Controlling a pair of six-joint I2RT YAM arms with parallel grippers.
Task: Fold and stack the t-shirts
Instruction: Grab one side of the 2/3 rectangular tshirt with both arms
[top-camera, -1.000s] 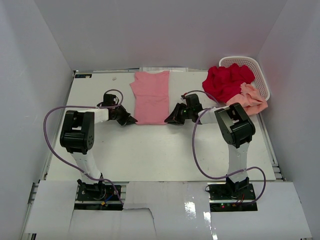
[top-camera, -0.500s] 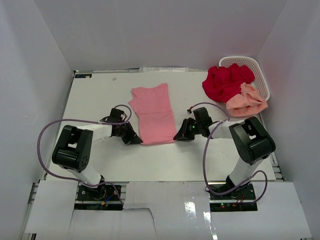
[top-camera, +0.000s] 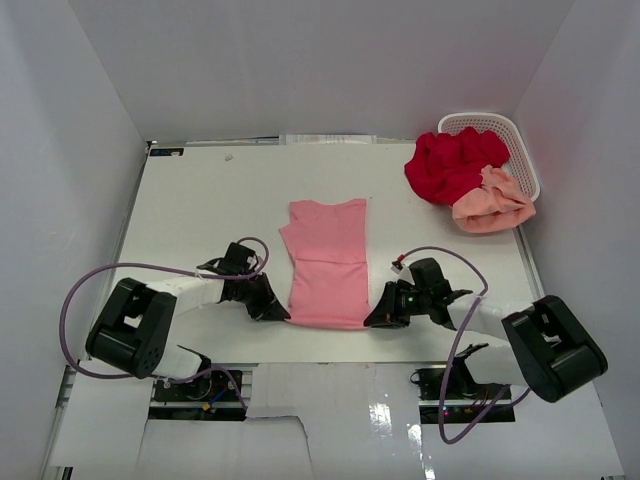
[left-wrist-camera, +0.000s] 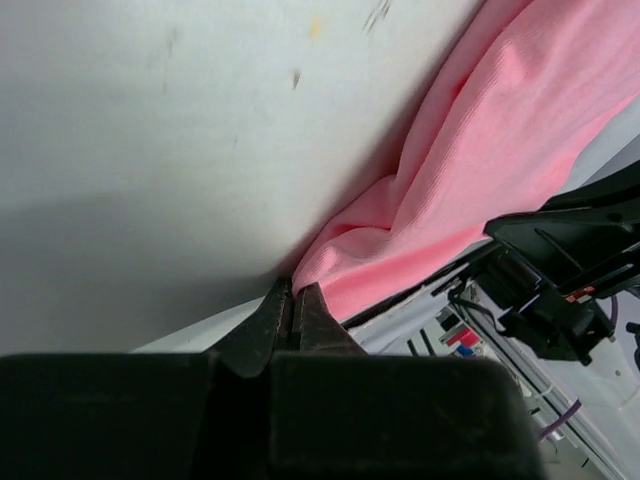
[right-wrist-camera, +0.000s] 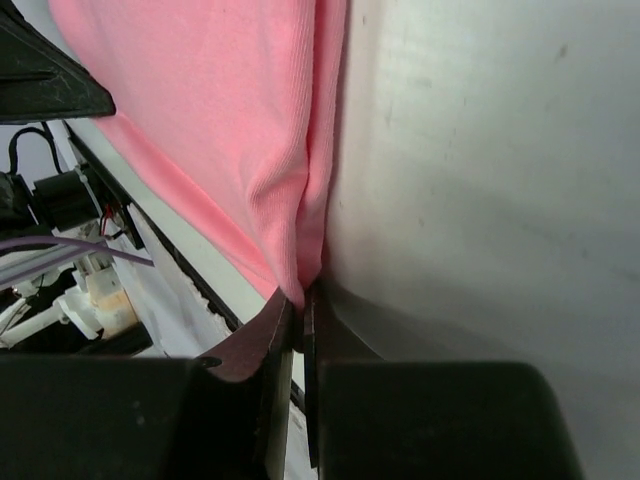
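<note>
**Operator:** Any writing I can read?

**Spotter:** Only a dark strip (top-camera: 165, 152) at the far-left corner of your table (top-camera: 200, 200), and it is too small to make out.

**Operator:** And the shirts?

**Spotter:** Your pink t-shirt (top-camera: 328, 265) lies mid-table as a long, narrow panel. Its sleeves are at the far end and its hem is at the near edge. The cloth is flat and finely ribbed, bunching into soft ridges at both near corners. The deep red t-shirt (top-camera: 455, 165) is heaped at the far right, spilling from the white perforated basket (top-camera: 520, 140). The peach t-shirt (top-camera: 492, 205) is crumpled against the red one's near side.

**Operator:** My arms?

**Spotter:** Both sit low along the near edge, with the forearms reaching inward toward each other. Your left gripper (top-camera: 283, 314) is at the hem's left corner and your right gripper (top-camera: 370, 321) is at its right corner.

**Operator:** Fingers?

**Spotter:** Your left wrist view shows the dark fingers (left-wrist-camera: 262, 332) pressed together, with pink fabric meeting the tips. Your right wrist view shows those fingers (right-wrist-camera: 250, 350) clamped on a fold of the same shirt.
</note>
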